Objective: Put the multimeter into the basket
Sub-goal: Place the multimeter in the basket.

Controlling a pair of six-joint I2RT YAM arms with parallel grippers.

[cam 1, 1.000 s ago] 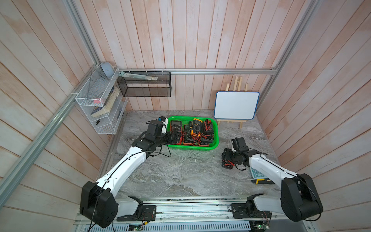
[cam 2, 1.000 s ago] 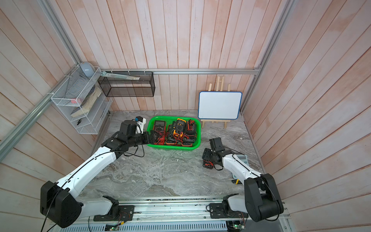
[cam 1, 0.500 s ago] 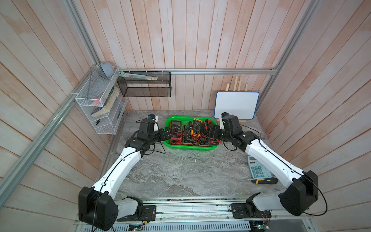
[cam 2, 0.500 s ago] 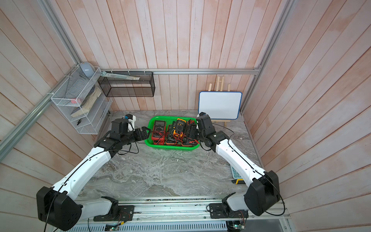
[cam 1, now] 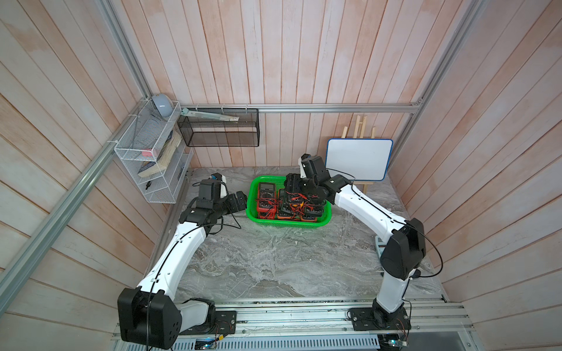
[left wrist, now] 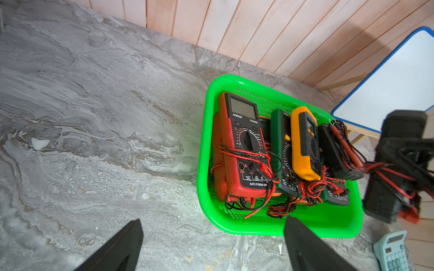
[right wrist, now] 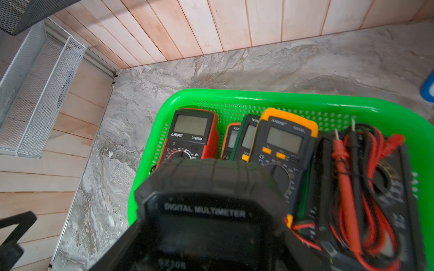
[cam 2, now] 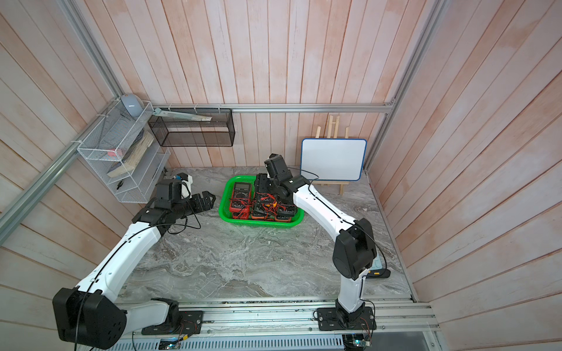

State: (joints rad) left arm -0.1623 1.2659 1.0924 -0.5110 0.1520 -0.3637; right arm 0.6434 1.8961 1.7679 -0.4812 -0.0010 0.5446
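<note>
While my left claw [cam 1: 241, 201] hangs spread beside the basket [cam 1: 289, 225], my right claw [cam 1: 299, 191] pinches a black multimeter [right wrist: 211, 211] above the meters [cam 1: 267, 196] inside.

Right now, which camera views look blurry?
Right wrist view: the black multimeter near the lens is soft, and the probe leads are smeared. Left wrist view: that multimeter is blurred at the edge, while the basket is sharp. Both top views: sharp throughout.

A whiteboard [cam 1: 359, 159] is propped on an easel [cam 1: 360, 126] at the far right. A white wire rack [cam 1: 152, 158] and a black mesh basket [cam 1: 219, 133] are hung far left. A calculator [left wrist: 391, 252] is laid at the right.
</note>
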